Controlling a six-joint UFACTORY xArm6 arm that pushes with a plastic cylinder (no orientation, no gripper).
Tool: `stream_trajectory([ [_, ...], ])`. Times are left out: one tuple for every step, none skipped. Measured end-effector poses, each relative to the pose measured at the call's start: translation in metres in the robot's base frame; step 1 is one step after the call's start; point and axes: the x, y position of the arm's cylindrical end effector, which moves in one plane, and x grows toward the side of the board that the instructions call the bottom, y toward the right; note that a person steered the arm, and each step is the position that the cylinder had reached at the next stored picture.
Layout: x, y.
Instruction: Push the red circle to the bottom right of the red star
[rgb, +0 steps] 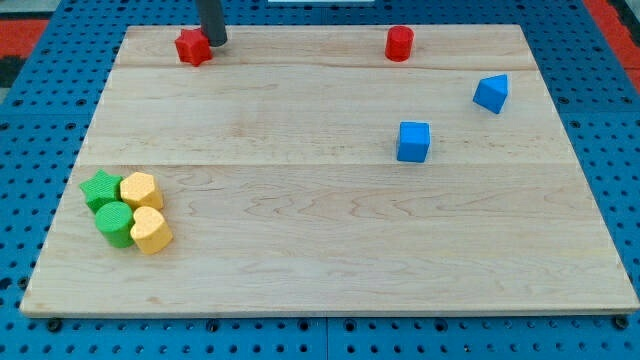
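The red star (192, 47) lies near the board's top edge at the view's left. The red circle (399, 43), a short cylinder, stands near the top edge to the right of the middle, far from the star. My tip (216, 42) comes down from the view's top and rests just to the right of the red star, touching or nearly touching it. The red circle is well to the right of my tip.
A blue cube (413, 141) sits right of the middle. A blue block (491, 93) sits at the upper right. A green star (101, 189), a green cylinder (115, 224) and two yellow blocks (141, 190) (150, 231) cluster at the lower left. The wooden board (330, 250) lies on a blue pegboard.
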Motion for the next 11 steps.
stream_trajectory([
  [0.008,-0.016],
  [0.008,-0.017],
  [-0.025,0.079],
  [-0.033,0.124],
  [-0.036,0.201],
  [-0.035,0.295],
  [0.009,0.275],
  [0.016,0.198],
  [0.040,0.092],
  [0.096,0.073],
  [0.162,0.113],
])
